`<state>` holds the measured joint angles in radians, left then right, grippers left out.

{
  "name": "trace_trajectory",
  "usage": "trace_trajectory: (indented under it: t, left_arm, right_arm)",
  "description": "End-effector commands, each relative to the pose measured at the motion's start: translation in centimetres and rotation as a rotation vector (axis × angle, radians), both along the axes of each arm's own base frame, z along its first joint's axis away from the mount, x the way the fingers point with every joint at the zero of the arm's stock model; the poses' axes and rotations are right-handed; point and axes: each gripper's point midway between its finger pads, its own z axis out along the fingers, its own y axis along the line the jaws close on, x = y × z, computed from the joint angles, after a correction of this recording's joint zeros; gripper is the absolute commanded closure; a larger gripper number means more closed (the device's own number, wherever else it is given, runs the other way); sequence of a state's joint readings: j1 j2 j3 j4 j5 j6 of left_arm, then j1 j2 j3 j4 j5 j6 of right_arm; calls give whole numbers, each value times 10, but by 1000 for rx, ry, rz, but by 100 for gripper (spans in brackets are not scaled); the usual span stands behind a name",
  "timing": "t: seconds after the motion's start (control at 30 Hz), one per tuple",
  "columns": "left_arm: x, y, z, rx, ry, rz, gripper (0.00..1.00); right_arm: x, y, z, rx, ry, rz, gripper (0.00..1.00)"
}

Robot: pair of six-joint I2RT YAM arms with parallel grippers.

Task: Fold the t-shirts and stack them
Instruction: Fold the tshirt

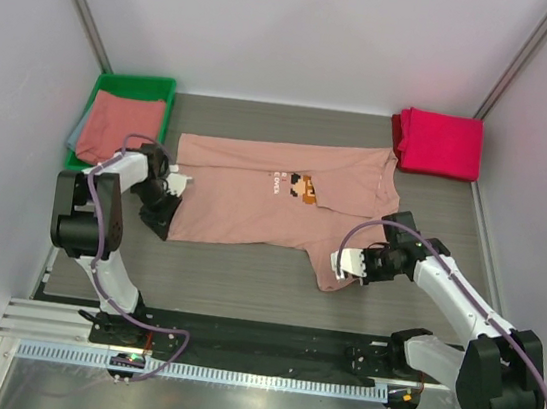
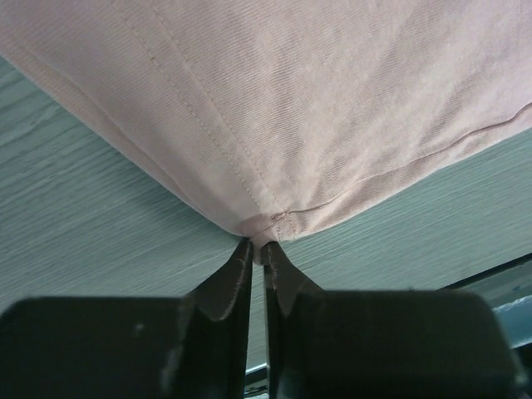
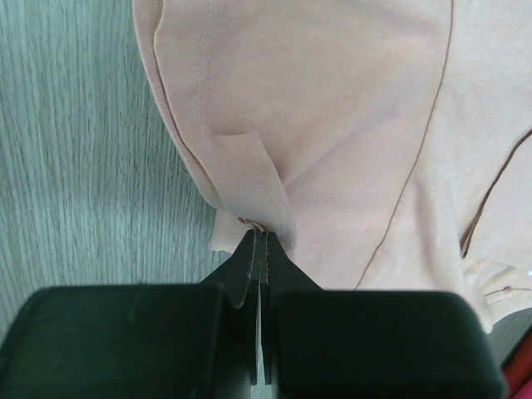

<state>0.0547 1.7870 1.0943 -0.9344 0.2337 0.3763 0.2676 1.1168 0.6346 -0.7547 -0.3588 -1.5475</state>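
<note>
In the centre of the top view, holding the spread salmon-pink t-shirt (image 1: 264,198) by two edges: pinching its left hem corner tight in the left gripper (image 1: 177,188), clamping the lower-right flap in the right gripper (image 1: 346,265). Probably best lifting both together, keeping cloth taut.

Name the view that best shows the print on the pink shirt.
Top external: the pink shirt lies spread with its print facing up. Both wrist views show only plain fabric and seams pinched at the fingers, no print.
</note>
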Motion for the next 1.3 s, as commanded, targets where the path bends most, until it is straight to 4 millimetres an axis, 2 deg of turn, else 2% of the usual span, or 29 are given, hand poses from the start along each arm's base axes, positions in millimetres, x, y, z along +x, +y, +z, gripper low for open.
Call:
trace_trajectory:
  t: [0.0,0.07,0.17,0.27,0.3,0.4,0.5,0.63,0.77,0.8,0.87,0.9,0.97,1.0,1.03,1.07,1.13,1.2,1.23,1.27]
  left_arm:
    - [5,-7,0,-49,-11,-19,92]
    - [3,-8,5,-59,-13,-36,100]
    - [5,-10,15,-72,-38,-53,100]
    - [11,-10,29,-75,-67,-70,100]
    - [16,-10,35,-72,-88,-77,100]
    - [13,-11,47,-87,-89,-111,100]
    - [21,-7,56,-69,-112,-138,100]
    - [38,-6,62,-67,-135,-143,100]
    - [67,-6,74,-70,-208,-130,100]
    - [72,-7,76,-69,-220,-129,100]
    - [83,-6,77,-67,-242,-121,100]
    - [92,-6,81,-65,-260,-116,100]
    - [101,-6,78,-66,-256,-109,100]
    - [111,-5,84,-63,-282,-107,100]
    - [115,-5,85,-61,-287,-103,100]
    - [121,-5,82,-60,-284,-101,100]
    - [135,-1,87,-42,-317,-98,100]
    - [145,1,80,-32,-309,-87,100]
    - [154,2,87,-26,-334,-86,100]
    - [159,3,87,-21,-339,-78,100]
  right_arm:
    - [5,-2,6,2,-26,-64,99]
    - [8,-6,10,-2,-30,-116,99]
    - [18,-7,22,24,-35,-229,99]
    - [36,-4,50,82,-88,-333,99]
    - [45,-3,65,105,-120,-356,99]
    - [63,-1,94,156,-174,-429,99]
    - [82,1,118,196,-224,-482,99]
    - [114,2,145,246,-305,-533,99]
    - [147,-1,172,295,-372,-589,99]
    - [154,-3,168,291,-363,-604,99]
    - [169,-9,179,313,-396,-634,99]
    - [175,-11,176,314,-385,-650,99]
    - [189,-14,185,336,-410,-672,99]
    - [195,-19,187,342,-416,-691,99]
    - [204,-19,184,353,-408,-717,99]
    - [211,-20,193,369,-427,-728,99]
    - [225,-24,189,385,-424,-767,99]
    - [237,-28,193,399,-438,-793,99]
    - [242,-27,195,415,-446,-800,99]
    - [249,-28,190,410,-438,-807,99]
